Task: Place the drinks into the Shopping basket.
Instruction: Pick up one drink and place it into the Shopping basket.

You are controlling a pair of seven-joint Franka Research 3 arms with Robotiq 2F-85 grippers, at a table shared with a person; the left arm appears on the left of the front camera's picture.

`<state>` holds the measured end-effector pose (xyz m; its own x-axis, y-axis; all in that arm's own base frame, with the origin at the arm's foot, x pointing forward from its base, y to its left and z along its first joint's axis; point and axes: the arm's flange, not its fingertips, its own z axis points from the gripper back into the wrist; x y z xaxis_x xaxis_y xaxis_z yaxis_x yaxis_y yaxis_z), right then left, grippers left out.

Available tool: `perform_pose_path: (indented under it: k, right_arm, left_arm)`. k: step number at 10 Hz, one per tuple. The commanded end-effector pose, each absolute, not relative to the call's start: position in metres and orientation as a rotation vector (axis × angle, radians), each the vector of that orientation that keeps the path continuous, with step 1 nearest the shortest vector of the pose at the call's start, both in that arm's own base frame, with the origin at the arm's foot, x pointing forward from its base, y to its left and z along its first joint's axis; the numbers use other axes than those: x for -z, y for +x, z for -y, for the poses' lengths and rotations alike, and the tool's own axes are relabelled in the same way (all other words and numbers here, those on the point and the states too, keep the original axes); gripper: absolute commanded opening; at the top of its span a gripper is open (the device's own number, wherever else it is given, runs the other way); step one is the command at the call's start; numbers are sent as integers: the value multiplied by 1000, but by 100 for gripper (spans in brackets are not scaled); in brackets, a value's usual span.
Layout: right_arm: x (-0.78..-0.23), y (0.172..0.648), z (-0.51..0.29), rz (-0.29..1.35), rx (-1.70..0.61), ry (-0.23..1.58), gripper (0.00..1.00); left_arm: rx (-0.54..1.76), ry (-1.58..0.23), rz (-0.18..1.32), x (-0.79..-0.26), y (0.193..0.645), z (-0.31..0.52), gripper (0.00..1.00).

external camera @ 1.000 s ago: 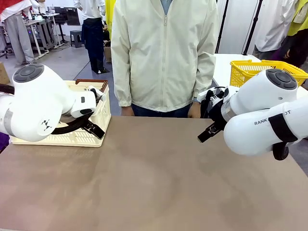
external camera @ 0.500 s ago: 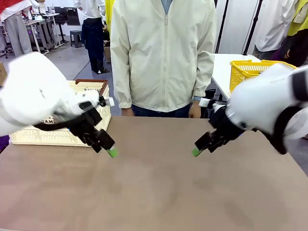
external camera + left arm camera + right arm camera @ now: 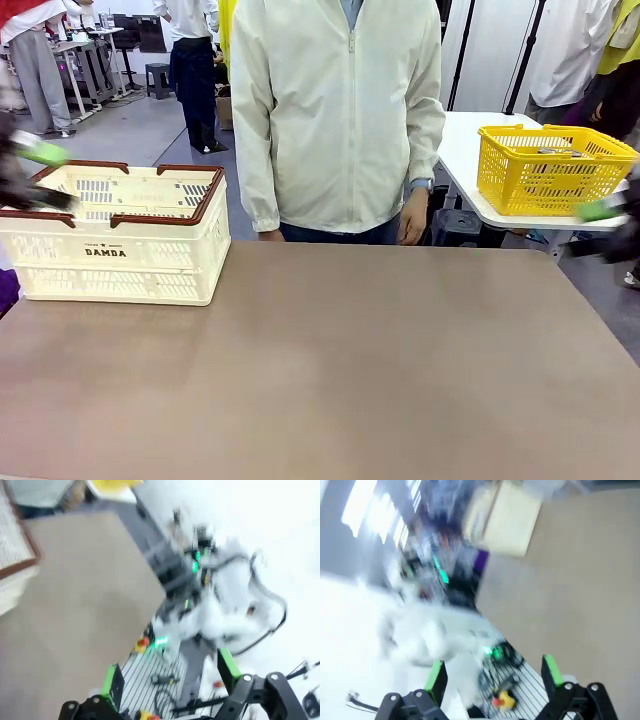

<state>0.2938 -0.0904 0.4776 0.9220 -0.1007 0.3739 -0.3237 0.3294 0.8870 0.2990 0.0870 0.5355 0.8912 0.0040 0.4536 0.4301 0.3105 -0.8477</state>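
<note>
Resting on smooth tabletop, slotted cream plastic Shopping basket; left fingers, right fingers apart.

Grey floor, white side table (yellow basket on it).

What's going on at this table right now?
Nothing is being handled at this moment. The white basket sits on the table, toward the robot's left. The left gripper and right gripper are out at the table's sides, blurred, both open and empty. A person stands at the far side with hands down. A yellow basket sits on another table behind.
</note>
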Motion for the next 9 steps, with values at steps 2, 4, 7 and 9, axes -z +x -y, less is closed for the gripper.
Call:
perform_pose_path:
  k: [2, 4, 7, 9]
  right_arm:
    - [-408, 235, 163, 735, 334, 1414, 100]
    - [-391, 232, 173, 783, 433, 1384, 100]
    - [-431, 239, 227, 653, 348, 1369, 100]
    - [-431, 239, 227, 653, 348, 1369, 100]
  left_arm:
    - [-284, -1417, 750, -454, 274, -200, 100]
    - [-413, -1476, 746, -405, 265, -224, 100]
    - [-393, -1413, 679, -414, 236, -245, 100]
    - [-393, -1413, 679, -414, 236, -245, 100]
